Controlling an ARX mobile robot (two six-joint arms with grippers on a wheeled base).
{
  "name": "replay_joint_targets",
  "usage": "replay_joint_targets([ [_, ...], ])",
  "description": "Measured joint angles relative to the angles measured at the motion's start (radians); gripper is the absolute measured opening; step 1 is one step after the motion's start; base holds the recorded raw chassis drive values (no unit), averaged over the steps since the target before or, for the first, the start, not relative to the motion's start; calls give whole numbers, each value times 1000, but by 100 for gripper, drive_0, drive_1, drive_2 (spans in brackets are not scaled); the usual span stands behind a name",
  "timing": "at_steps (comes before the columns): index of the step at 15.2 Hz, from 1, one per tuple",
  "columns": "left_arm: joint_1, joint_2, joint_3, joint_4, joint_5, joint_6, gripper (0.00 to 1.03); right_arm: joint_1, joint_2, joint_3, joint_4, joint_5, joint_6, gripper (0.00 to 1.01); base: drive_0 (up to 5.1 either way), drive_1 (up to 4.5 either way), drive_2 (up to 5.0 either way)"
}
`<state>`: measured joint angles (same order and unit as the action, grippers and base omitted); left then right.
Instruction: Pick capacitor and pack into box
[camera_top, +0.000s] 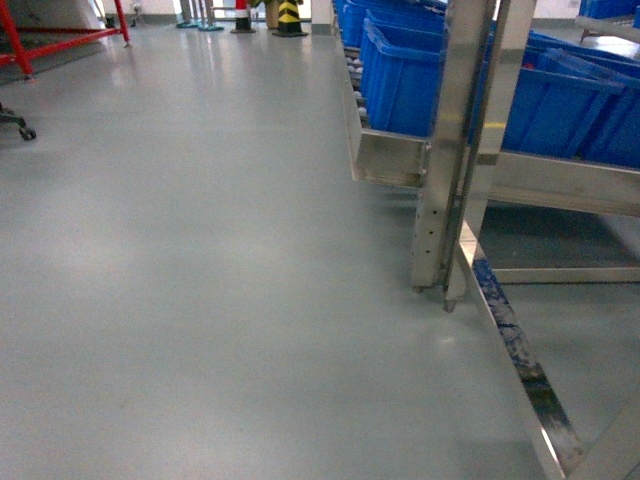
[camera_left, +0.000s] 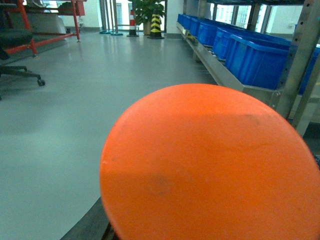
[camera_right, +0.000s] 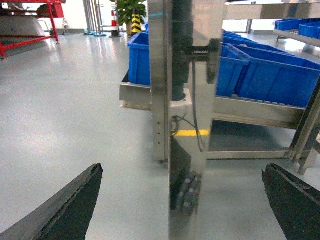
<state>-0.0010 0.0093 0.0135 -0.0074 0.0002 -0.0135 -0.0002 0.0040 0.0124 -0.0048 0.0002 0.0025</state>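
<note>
I see open floor (camera_top: 180, 260) filling the left and near part of the head view. A metal rack (camera_top: 470, 150) stands on the right, with bins (camera_top: 420, 80) sitting on its shelf in a row running far. A frame (camera_top: 60, 35) and a chair base (camera_top: 15, 122) are far left. A striped post (camera_top: 289, 15) stands far behind, near the middle.

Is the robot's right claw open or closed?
Open. The right gripper has its two dark fingers far apart at the picture's edges, with nothing held between them.
</note>
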Motion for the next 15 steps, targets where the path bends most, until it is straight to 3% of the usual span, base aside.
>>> replay_joint_targets([
  [15,0,0,0,0,0,0,44,0,0,0,1,0,0,98,-500,244,244],
])
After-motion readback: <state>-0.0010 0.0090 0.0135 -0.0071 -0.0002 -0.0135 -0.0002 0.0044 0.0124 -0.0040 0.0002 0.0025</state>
